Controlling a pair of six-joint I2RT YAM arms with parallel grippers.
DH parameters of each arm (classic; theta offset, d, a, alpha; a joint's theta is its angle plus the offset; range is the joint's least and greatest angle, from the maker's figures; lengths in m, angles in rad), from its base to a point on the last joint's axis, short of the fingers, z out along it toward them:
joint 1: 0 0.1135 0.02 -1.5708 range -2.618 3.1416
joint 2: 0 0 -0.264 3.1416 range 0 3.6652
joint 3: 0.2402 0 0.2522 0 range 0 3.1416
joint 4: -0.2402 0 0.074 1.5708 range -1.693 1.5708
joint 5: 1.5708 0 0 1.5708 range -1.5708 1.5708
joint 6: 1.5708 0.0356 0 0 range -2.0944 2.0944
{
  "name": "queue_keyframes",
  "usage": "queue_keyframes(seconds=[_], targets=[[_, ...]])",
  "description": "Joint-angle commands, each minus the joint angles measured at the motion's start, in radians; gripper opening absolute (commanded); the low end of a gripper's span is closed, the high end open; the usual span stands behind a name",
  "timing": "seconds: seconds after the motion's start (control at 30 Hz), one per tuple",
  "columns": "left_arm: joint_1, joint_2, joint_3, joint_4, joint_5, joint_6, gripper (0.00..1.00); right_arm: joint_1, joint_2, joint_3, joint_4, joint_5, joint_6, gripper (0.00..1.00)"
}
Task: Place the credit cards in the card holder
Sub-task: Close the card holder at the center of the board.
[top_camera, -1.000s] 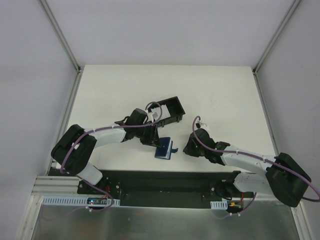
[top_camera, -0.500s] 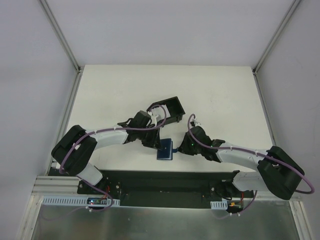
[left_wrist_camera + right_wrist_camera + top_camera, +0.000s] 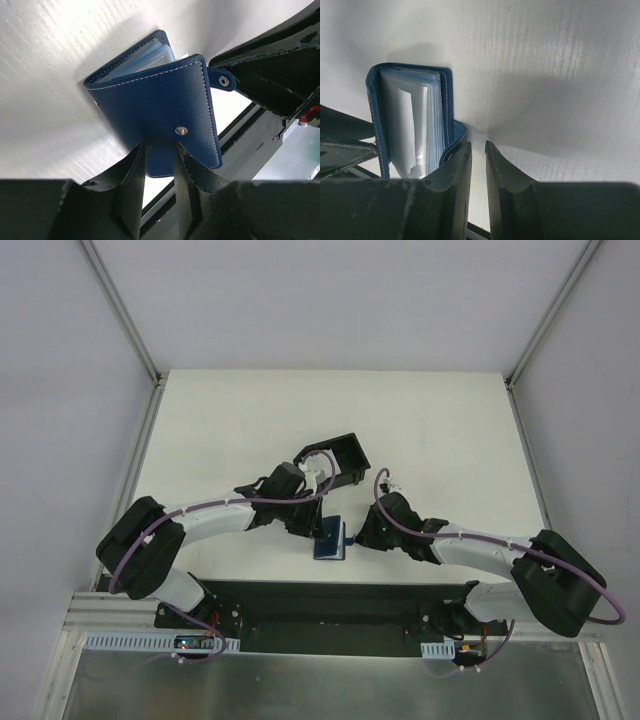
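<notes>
I have the card holder (image 3: 330,540) lying half-open on its back cover on the table (image 3: 450,430), near the front edge between the two arms and just this side of the black tray (image 3: 340,458). My left gripper (image 3: 159,147) is over its navy cover with its jaws a little apart, holding nothing. My right gripper (image 3: 477,145) sits at the snap tab (image 3: 222,80) with its jaws a narrow slit apart; the tab seems to lie against one finger, but I cannot tell whether it is pinched.
</notes>
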Motion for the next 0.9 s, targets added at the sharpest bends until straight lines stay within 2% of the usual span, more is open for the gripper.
queue_keyframes(seconds=[0.0,0.27,0.77,0.87], targets=[[-0.025,0.015,0.027,-0.023,0.001,-0.001,0.27,0.000,0.010,0.041,0.021,-0.008,-0.004,0.20],[-0.057,0.096,0.042,-0.023,-0.060,-0.019,0.25,0.001,0.018,0.051,0.027,-0.016,-0.021,0.20],[-0.065,0.127,0.047,-0.038,-0.126,-0.022,0.25,0.000,0.015,0.079,0.057,-0.025,-0.098,0.19],[-0.067,0.128,0.053,-0.044,-0.132,-0.017,0.26,-0.002,0.025,0.088,0.083,-0.091,-0.115,0.19]])
